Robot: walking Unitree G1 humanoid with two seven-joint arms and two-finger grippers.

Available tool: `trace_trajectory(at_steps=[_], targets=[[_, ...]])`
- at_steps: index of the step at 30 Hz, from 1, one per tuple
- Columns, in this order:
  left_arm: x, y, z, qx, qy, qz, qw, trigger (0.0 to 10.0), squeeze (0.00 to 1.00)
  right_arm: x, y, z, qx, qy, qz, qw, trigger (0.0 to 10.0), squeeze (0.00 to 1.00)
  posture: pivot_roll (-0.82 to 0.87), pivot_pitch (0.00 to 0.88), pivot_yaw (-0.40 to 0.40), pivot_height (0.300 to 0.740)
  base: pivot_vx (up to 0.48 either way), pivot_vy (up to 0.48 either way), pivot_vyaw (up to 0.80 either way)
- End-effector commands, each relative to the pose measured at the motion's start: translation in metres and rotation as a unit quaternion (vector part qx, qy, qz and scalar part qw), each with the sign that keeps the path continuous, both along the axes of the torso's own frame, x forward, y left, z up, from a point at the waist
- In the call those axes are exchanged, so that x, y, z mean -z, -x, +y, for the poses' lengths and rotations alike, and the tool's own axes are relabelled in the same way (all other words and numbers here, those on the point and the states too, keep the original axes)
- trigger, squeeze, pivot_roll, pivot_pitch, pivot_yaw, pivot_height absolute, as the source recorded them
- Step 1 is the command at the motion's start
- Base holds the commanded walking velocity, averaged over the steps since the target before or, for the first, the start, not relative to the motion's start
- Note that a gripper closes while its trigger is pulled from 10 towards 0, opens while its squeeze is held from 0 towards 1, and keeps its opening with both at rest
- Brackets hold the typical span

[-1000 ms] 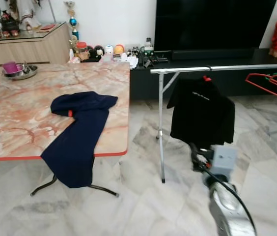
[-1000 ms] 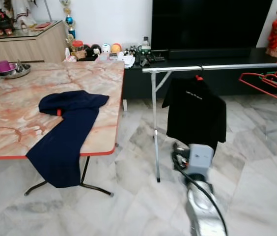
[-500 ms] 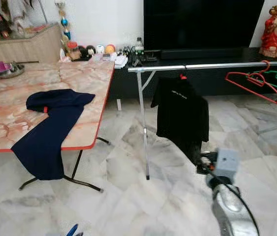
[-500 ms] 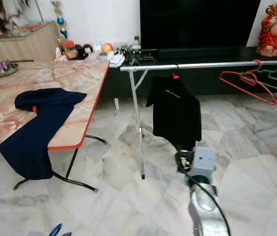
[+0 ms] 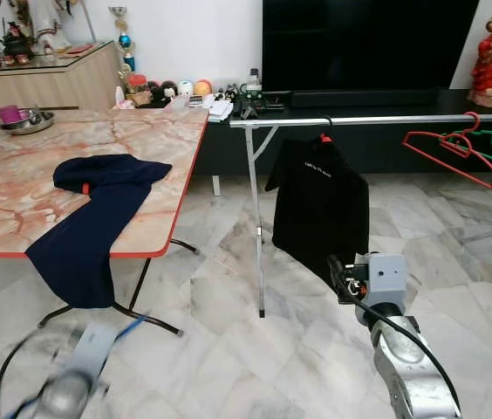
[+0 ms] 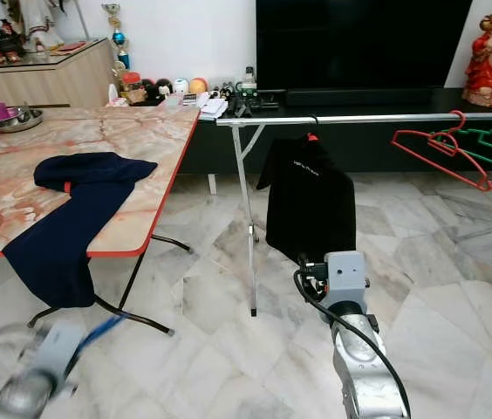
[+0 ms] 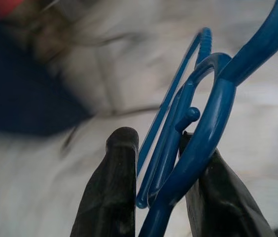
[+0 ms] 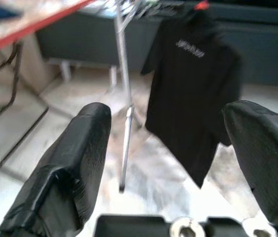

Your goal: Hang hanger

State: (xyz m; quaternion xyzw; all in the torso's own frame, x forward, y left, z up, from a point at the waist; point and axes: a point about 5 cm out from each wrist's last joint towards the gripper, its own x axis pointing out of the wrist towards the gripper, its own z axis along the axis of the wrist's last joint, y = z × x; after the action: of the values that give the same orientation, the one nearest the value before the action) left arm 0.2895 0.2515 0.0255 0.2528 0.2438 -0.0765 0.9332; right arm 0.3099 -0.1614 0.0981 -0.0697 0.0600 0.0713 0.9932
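Left wrist view: the left gripper (image 7: 161,197) pinches a blue hanger (image 7: 203,123), its length running up and away from the fingers (image 7: 112,197), its ends cut off. Low at left, that arm blurs. The right gripper (image 8: 178,163), fingers spread, faces a black shirt (image 5: 320,205) on the rail (image 5: 377,120) over marble floor (image 5: 228,297); a navy garment (image 5: 98,218) drapes the tabletop (image 5: 19,183).

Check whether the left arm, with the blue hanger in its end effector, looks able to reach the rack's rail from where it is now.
Probably not yet. The left end effector, shut on the blue hanger, sits low near the table, while the rail stands further ahead and to the right.
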Motion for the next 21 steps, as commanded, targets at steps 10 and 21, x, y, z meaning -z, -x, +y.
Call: trace_trajectory(at_steps=[10, 21], targets=[[-0.026, -0.002, -0.075, 0.363, 0.01, 0.12, 0.924, 10.0, 0.0, 0.015, 0.028, 0.008, -0.352, 0.128, 0.125, 0.919, 10.0, 0.0, 0.0, 0.0, 0.055, 0.74, 0.0, 0.0, 0.0], [-0.043, -0.012, -0.127, 0.492, 0.059, 0.171, 0.851, 10.0, 0.0, 0.011, 0.042, 0.021, -0.554, 0.11, 0.176, 0.806, 10.0, 0.0, 0.01, 0.0, 0.073, 0.74, 0.0, 0.0, 0.0]])
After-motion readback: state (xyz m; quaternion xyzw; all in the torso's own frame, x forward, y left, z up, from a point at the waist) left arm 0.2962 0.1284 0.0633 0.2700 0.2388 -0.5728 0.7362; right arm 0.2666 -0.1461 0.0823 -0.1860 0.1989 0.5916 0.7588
